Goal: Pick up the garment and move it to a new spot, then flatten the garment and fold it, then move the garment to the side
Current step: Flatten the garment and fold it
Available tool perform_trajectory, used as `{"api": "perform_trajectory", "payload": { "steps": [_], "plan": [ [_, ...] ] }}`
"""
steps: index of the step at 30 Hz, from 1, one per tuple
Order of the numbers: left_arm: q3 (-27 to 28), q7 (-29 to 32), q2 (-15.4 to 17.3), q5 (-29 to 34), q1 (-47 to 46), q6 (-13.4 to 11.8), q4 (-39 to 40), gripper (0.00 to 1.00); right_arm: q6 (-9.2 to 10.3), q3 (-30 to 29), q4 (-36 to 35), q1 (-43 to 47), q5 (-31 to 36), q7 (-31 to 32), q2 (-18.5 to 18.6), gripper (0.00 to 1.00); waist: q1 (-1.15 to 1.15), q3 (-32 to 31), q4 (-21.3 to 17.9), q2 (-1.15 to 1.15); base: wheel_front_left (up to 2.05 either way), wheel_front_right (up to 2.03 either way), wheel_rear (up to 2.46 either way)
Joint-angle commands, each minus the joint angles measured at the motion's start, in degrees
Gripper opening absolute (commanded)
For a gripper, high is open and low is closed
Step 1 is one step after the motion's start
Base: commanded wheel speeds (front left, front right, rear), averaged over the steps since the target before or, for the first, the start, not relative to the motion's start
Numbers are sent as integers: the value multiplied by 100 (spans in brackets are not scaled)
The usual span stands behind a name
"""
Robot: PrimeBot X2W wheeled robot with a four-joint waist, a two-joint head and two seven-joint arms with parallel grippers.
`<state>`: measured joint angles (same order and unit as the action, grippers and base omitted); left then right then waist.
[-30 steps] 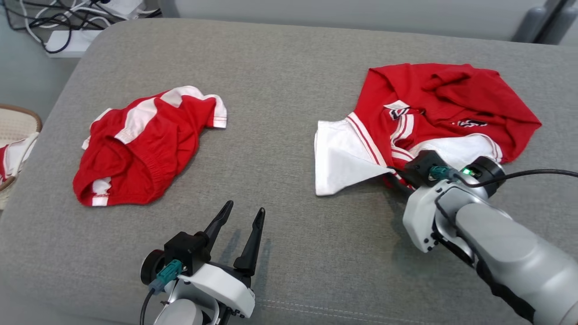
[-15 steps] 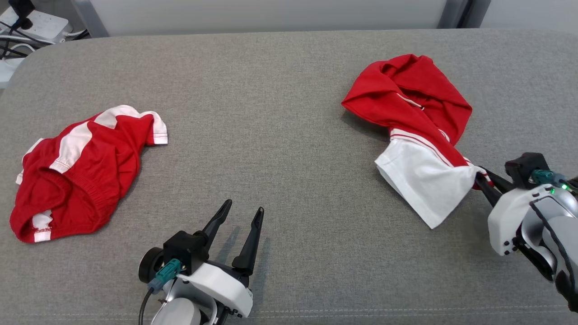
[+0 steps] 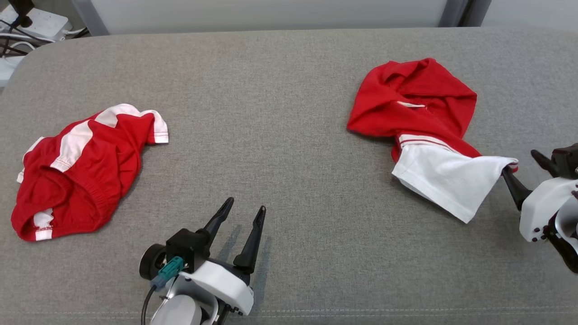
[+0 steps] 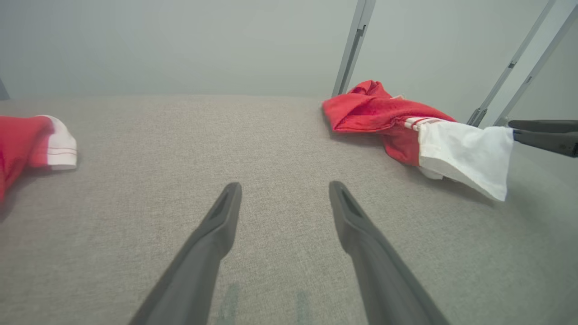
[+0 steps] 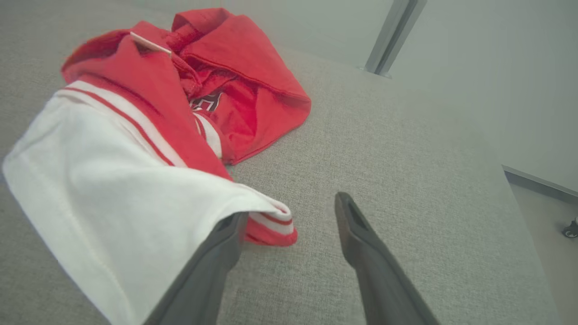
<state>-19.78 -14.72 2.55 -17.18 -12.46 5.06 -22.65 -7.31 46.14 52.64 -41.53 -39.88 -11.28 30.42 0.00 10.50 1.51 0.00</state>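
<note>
Red and white, the jersey [image 3: 413, 99] lies bunched on the right half of the grey fabric surface [image 3: 280, 113]. Its body is a crumpled heap and one white sleeve [image 5: 113, 198] is stretched out toward the right claw [image 3: 518, 162]. That claw's fingers stand wide apart and clamp nothing, though the sleeve's cuff drapes over the tip of one finger [image 5: 216, 253] and hangs a little off the cloth below. The left claw [image 3: 246, 204] hovers low near the front edge, also spread wide and empty, well apart from the jersey. A pair of red shorts with white stripes [image 3: 81, 171] lies at the far left (not part of this job, as far as I can judge).

By my reading, the pick-and-move step is at its close, since the jersey rests on the surface with no grip on it. Nothing is flat yet, and the body is folded over itself in ridges. Spreading it out, folding it and shifting it aside all remain.
</note>
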Motion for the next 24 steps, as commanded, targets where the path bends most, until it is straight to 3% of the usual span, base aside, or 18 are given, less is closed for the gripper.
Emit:
{"api": "perform_trajectory", "payload": {
  "steps": [1,6,16,24],
  "plan": [
    [134,-28,32,91,-310,61,131,100,-18,-69,-48,168,-18,-35,138,100,0,-17,15,0,0,0,0],
    [146,-28,32,304,-535,122,130,100,-18,-479,-269,195,117,-262,23,100,0,-53,-101,0,0,0,0],
    [-109,-28,32,333,-912,196,132,100,-18,-780,-1033,291,602,-359,-951,100,0,55,-269,0,0,0,0],
    [-269,-28,32,317,-1060,215,67,100,-18,-903,-681,9,888,-238,-1610,100,0,86,-265,0,0,0,0]
  ]
}}
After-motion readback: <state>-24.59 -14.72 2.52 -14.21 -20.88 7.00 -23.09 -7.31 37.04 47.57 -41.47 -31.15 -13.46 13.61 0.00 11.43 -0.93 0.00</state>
